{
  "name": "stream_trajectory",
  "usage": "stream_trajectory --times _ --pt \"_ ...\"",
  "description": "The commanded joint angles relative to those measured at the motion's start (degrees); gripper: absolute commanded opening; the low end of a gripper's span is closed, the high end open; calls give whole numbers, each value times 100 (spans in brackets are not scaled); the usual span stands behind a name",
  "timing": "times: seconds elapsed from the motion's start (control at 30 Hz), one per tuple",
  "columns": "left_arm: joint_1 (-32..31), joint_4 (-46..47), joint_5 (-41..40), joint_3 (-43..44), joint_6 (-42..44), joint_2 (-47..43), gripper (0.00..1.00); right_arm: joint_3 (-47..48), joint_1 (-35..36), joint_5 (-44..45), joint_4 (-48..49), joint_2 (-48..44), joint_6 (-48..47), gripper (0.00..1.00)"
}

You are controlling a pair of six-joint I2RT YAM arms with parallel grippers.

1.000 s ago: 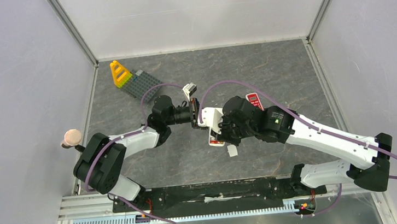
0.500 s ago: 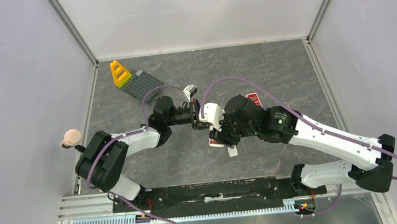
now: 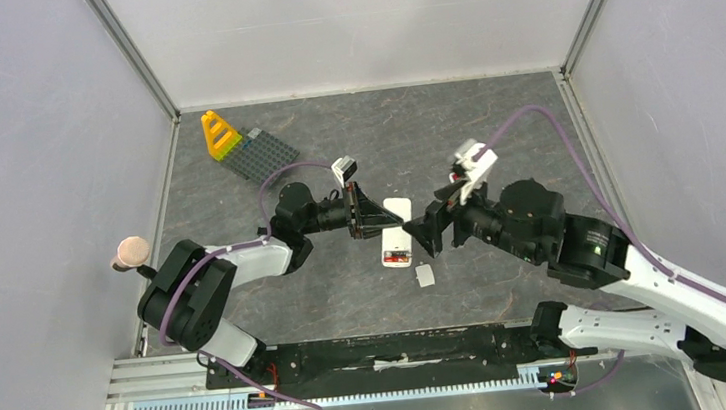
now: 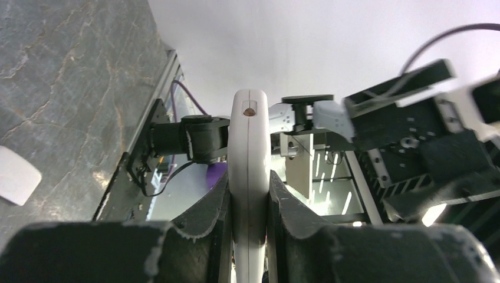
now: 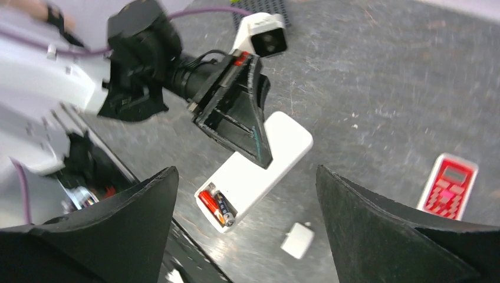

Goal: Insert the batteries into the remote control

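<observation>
- While the left tool (image 3: 379, 226) is clamped tight on the white remote (image 3: 398, 224), the overhead view shows that remote held above the middle of the worktop (image 3: 532, 118). I cannot tell how high it is lifted. Its open battery end points toward the arm bases. The right tool (image 3: 435, 216) stands just beside it, jaws spread wide and empty, on a bent arm reaching in from the right. A small white cover (image 3: 425, 275) lies near the remote's open end.
- From the left wrist, the remote (image 4: 249, 171) sits edge-on between the two fingers (image 4: 206, 206), pinched on its flat faces, nose pointing away.
- From the right wrist, that tool's fingers (image 5: 130, 218) stand well apart with nothing between them. The batteries (image 5: 217, 206), one red-orange and one dark blue, lie side by side in the open bay. A red remote (image 5: 451, 184) lies well apart.
- Loading of this remote looks done. The next move likely calls for the right arm to drop onto the cover, pinch it and fit it over the bay while the left holds steady.
</observation>
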Motion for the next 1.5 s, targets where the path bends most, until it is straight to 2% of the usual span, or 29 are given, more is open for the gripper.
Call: stream_trajectory --times 0.0,0.1,0.2,0.27,0.37,0.47,0.7,1.07,1.47 --pt "18 725 -341 21 -666 -371 2 -619 -13 1162 561 -276 2159 82" --pt "22 429 -635 -14 -697 -637 2 -814 -20 1343 645 -316 2619 68" --pt "23 -24 -967 -63 -638 -961 2 -740 -13 1569 480 -188 2849 61" --pt "22 -221 -1198 -106 -618 -1152 2 -641 -12 1705 325 -93 2983 64" --pt "23 -370 -1521 -156 -600 -1396 2 -574 -17 1721 269 -38 3234 75" --pt "23 -434 -1748 -164 -654 -1551 2 -702 -11 1513 519 -47 3455 79" --pt "18 -459 -2030 -172 -875 -1719 2 -973 -11 1139 1029 -49 3796 79" --pt "18 -53 -2341 -430 -1427 -1737 2 -1203 -13 1130 1303 -130 3933 78" --pt "23 67 -2478 -500 -1556 -1773 2 -1754 -17 1063 1743 -331 4726 72"
